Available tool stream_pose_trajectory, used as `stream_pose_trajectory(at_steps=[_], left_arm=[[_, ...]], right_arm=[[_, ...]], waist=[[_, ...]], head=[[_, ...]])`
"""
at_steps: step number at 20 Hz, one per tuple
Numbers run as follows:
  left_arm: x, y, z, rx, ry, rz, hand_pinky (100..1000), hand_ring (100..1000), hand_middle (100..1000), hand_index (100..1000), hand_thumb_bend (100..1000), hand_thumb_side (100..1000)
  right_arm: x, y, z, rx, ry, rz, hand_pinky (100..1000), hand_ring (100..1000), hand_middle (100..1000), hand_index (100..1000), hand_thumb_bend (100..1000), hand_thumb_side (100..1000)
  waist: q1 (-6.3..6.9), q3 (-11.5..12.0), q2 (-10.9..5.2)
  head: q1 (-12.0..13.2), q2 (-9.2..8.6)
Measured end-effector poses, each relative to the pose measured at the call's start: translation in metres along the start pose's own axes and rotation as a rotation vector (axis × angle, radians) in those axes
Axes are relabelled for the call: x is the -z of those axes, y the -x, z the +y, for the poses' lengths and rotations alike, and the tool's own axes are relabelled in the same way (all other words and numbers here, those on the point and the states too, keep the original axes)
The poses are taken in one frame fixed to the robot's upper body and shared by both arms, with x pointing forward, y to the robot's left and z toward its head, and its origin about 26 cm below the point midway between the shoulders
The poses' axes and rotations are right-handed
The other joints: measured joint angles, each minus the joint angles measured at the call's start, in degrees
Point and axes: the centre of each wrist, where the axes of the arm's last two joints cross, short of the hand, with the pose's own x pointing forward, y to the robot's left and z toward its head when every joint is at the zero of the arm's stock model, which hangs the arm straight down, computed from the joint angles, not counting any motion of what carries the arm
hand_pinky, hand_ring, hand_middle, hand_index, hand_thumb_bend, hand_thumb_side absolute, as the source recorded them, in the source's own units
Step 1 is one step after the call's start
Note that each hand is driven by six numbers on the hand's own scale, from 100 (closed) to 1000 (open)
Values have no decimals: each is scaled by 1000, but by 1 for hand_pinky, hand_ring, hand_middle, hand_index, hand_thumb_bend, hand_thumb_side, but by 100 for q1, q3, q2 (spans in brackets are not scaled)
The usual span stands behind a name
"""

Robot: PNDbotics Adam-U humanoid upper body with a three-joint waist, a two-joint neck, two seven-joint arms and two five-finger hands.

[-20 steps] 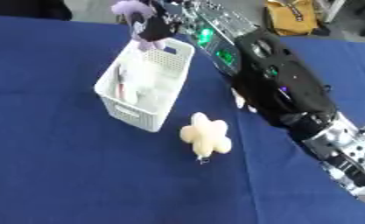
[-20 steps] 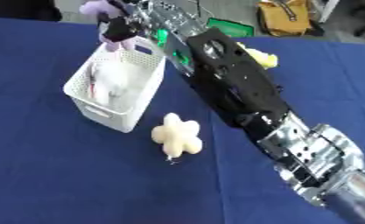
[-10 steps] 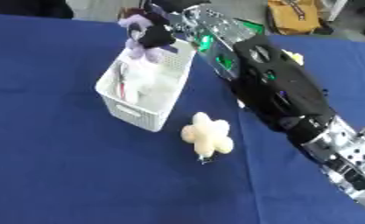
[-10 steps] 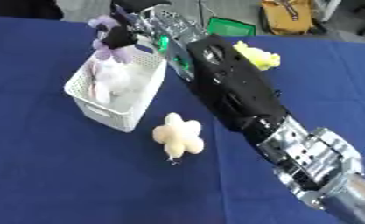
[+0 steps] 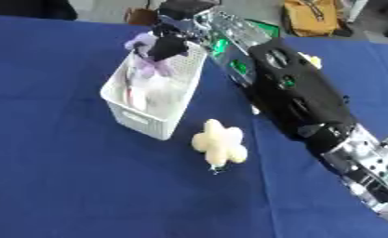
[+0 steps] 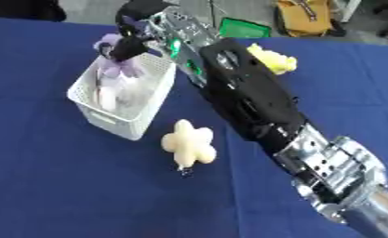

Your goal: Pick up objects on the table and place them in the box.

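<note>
- The purple plush toy (image 6: 115, 65) hangs at the far end of the white basket (image 5: 140, 122), partly below the rim, right over the pale items already lying inside.
- The right hand (image 5: 168, 46) has its dark fingers curled round the top of that toy, pinching it from above; the arm stretches in from the lower right across the blue table (image 5: 58, 186).
- Judged from this, it is the drop-off step: the toy is over the box and only needs letting go.
- Risk one: the toy sits close to the far rim, so if the fingers part while it is off-centre, it could catch the edge and tumble outside.
- Risk two: the forearm passes just beside the basket's right wall; a sideways pull-out could nudge or tip the light basket.
- A cream flower-shaped plush (image 6: 189, 143) lies on the table just beside the basket's near corner, apart from it and not yet picked up.
- A yellow plush (image 6: 271, 59) sits farther back on the right, partly hidden by the arm in the left eye view; it also waits.
- The left hand shows in neither view.
</note>
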Motion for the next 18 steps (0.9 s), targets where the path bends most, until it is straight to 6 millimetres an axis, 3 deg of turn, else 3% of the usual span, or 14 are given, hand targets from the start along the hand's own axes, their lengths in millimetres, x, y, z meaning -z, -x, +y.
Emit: stream_pose_trajectory(at_steps=[5, 6, 8, 17, 18], left_arm=[[0, 0, 0, 0, 0, 0, 728, 745, 779, 759, 100, 613], [0, 0, 0, 1, 0, 1, 728, 745, 779, 759, 100, 612], [0, 0, 0, 1, 0, 1, 727, 745, 779, 759, 100, 612], [-1, 0, 0, 1, 0, 2, 727, 745, 779, 759, 100, 612], [-1, 0, 0, 1, 0, 2, 727, 744, 779, 759, 100, 613]], right_arm=[[0, 0, 0, -1, -33, -22, 934, 991, 799, 870, 489, 907], [0, 0, 0, -2, -38, -25, 950, 1000, 863, 944, 511, 915], [0, 0, 0, -2, -48, -28, 962, 1000, 913, 990, 557, 931], [-1, 0, -2, 4, -38, -27, 963, 1000, 912, 990, 557, 940], [-1, 0, -2, 5, -34, -26, 959, 1000, 898, 971, 430, 1000]], waist=[[2, -10, 0], [3, -10, 0], [5, -11, -1], [15, -14, -7], [22, -15, -9]], head=[[7, 1], [8, 1], [9, 1], [14, 1], [15, 1]])
